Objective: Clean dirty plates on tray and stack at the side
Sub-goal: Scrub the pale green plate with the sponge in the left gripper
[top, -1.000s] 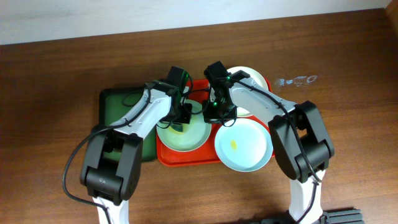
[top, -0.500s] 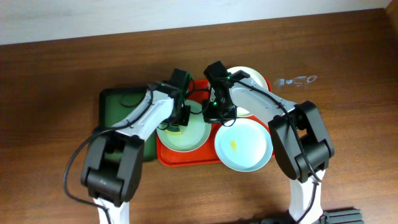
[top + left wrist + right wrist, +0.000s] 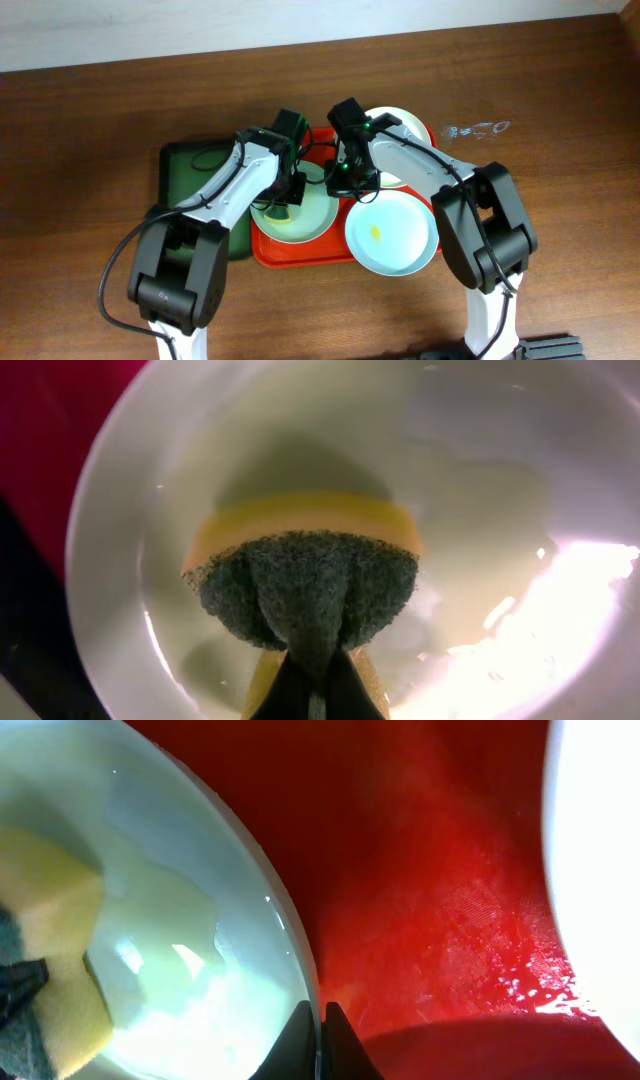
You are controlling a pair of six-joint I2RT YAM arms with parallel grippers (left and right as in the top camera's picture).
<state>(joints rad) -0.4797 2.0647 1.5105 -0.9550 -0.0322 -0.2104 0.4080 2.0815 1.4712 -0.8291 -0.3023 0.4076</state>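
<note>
My left gripper (image 3: 312, 678) pinches the sponge (image 3: 305, 585), pressed inside the pale green plate (image 3: 480, 470). My right gripper (image 3: 318, 1038) nips that plate's rim (thin edge). The plate sits on the red tray (image 3: 420, 900).

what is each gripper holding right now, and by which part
The left gripper pinches the sponge at its dark scouring side. The right gripper grips the green plate by its rim.
</note>
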